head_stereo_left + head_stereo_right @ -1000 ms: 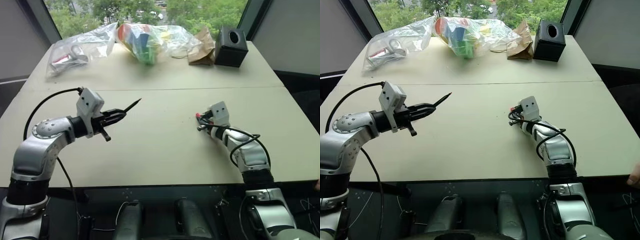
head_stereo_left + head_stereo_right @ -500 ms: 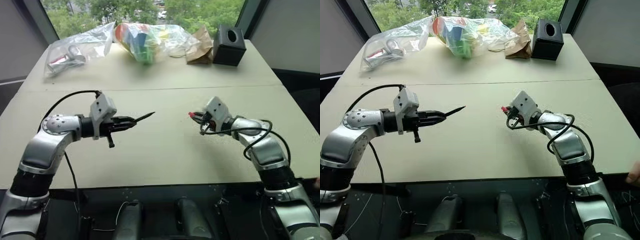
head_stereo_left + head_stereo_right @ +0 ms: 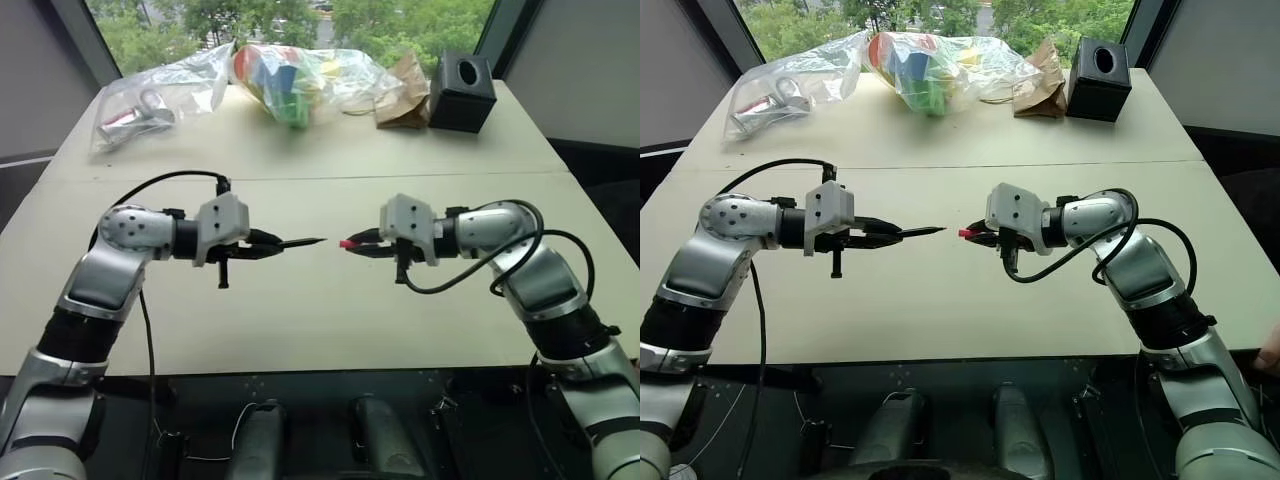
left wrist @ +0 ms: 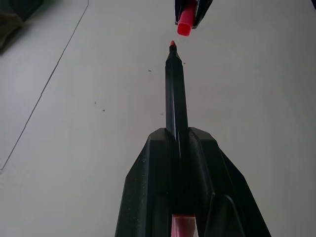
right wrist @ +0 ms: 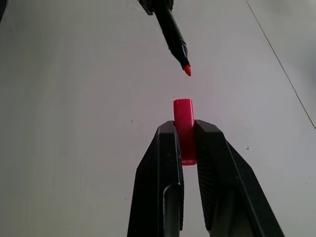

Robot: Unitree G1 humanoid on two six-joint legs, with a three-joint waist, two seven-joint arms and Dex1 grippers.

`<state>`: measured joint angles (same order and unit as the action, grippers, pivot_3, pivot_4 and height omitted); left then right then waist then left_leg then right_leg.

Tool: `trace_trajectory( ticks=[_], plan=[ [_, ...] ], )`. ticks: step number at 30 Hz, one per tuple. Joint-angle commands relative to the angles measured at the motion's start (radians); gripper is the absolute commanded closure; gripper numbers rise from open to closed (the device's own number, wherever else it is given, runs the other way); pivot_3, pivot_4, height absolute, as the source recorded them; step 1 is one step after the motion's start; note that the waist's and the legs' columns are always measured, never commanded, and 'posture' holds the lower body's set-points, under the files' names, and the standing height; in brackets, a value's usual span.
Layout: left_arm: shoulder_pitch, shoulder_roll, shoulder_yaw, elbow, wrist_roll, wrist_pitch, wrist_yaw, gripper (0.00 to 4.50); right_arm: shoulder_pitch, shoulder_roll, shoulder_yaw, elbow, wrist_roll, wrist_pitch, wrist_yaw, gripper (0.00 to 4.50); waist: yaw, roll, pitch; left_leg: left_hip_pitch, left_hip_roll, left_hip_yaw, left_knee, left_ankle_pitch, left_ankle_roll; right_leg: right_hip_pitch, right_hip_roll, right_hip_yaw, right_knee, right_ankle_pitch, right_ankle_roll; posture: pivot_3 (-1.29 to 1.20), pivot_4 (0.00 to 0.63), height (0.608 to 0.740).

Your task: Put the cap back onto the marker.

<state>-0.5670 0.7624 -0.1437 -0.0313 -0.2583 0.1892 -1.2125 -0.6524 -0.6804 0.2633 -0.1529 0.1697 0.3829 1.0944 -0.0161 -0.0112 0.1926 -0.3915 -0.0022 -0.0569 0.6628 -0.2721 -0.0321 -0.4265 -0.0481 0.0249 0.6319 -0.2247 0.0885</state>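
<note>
A red cap [image 5: 183,126], a black marker [image 4: 176,94] with a red tip, and a beige table [image 3: 300,320] are seen.

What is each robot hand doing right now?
Left gripper: jaws closed on the marker.
Right gripper: jaws closed on the cap.

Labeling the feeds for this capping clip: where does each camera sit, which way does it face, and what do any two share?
Left and right eye views: on the head, looking forward and down over the table; both arms show, left gripper and right gripper facing each other.
Left wrist view: along its own fingers and the marker toward the cap.
Right wrist view: along its own fingers and the cap toward the marker's red tip.
Shared: all show marker and cap, tip to opening, a small gap between.
</note>
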Motion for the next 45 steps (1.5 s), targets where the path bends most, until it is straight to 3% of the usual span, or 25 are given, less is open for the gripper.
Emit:
trace_trajectory(
  ticks=[1, 45],
  plan=[
    [-0.013, -0.002, 0.006, -0.018, 0.015, -0.042, -0.004, 4.5, -0.037, 0.011, -0.008, -0.01, 0.007, -0.01, 0.013, 4.44, 0.0, 0.0, 0.0, 0.0, 0.0, 0.0, 0.0, 0.0, 0.0, 0.0, 0.0, 0.0, 0.0, 0.0, 0.0, 0.0, 0.15, 0.74],
    [-0.016, -0.045, -0.002, -0.032, 0.03, -0.04, -0.002, 4.5, -0.063, 0.016, -0.019, -0.003, 0.029, 0.043, 0.049, 4.44, 0.0, 0.0, 0.0, 0.0, 0.0, 0.0, 0.0, 0.0, 0.0, 0.0, 0.0, 0.0, 0.0, 0.0, 0.0, 0.0, 0.15, 0.74]
  ],
)
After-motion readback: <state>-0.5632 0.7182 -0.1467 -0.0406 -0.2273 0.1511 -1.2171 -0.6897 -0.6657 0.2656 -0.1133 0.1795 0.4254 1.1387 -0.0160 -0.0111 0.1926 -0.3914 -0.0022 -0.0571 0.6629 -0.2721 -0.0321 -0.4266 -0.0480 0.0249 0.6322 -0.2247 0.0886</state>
